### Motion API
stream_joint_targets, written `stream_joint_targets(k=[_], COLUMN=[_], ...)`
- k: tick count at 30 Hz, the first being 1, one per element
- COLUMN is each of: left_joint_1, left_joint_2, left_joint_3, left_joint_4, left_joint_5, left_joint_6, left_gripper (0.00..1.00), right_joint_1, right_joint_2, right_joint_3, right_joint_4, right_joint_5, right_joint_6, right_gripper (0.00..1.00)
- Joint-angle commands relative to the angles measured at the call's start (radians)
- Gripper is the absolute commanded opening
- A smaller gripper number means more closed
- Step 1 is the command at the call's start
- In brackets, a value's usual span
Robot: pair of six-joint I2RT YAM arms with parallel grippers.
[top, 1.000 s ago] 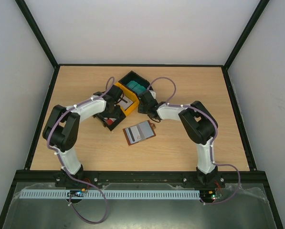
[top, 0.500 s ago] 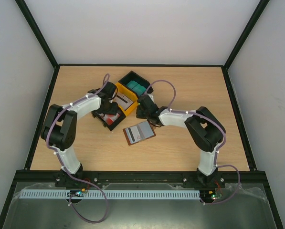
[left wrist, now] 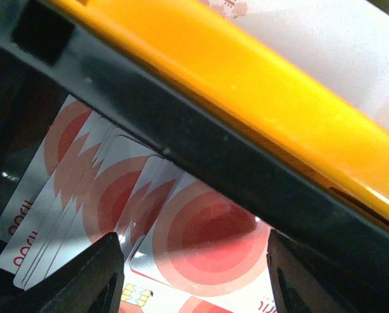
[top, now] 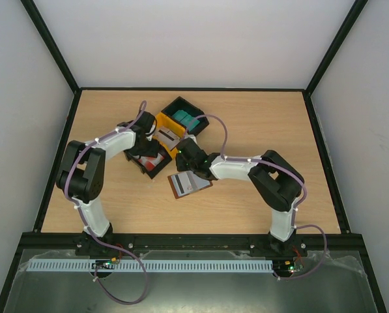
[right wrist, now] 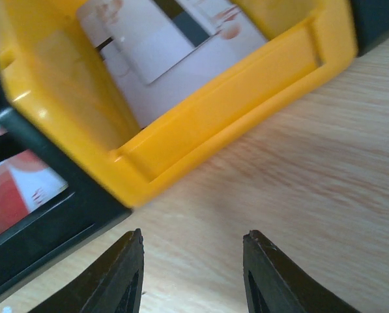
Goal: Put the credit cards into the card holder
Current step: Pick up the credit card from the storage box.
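Both sets of jaws apart, nothing held.
Left gripper [left wrist: 193,261] hovers over the white-and-red credit cards [left wrist: 201,225] fanned in a black bin [left wrist: 181,140]. The right gripper [right wrist: 193,240] hangs above bare desk [right wrist: 311,163], just beside the yellow bin [right wrist: 201,140]. The brown card holder [top: 189,183] lies open on the desk, near the right gripper.

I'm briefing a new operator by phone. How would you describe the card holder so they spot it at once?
On the wooden table, find the diagonal row of three plastic bins left of centre. Just on the near-edge side of that row, the card holder lies open and flat on the wood. It alone is brown and wall-less; the bins are black or yellow boxes.
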Motion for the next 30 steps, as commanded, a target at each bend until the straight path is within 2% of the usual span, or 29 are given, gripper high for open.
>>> stream_joint_targets(k=[1,6,11,18,30], left_joint_1=[0.011,0.012,0.015,0.017,0.015], left_joint_2=[0.065,0.100,0.104,0.047,-0.054], left_joint_3=[-0.001,0.015,0.024,0.045,0.017], left_joint_4=[-0.006,-0.024,-0.019,-0.031,-0.050], left_joint_5=[0.022,0.067,0.138,0.170,0.273], left_joint_6=[-0.007,0.019,0.038,0.031,0.032], left_gripper=[0.62,0.61,0.51,0.38,0.29], right_joint_1=[0.044,0.088,0.101,0.101,0.101], right_joint_2=[0.019,0.032,0.047,0.077,0.131], right_joint_3=[-0.022,-0.025,-0.022,0.016,0.080], right_joint_4=[0.046,0.070,0.082,0.068,0.033], right_joint_5=[0.017,-0.024,-0.049,-0.029,-0.011], right_joint_6=[-0.073,-0.129,-0.142,-0.121,-0.100], right_gripper=[0.42,0.42,0.42,0.42,0.41])
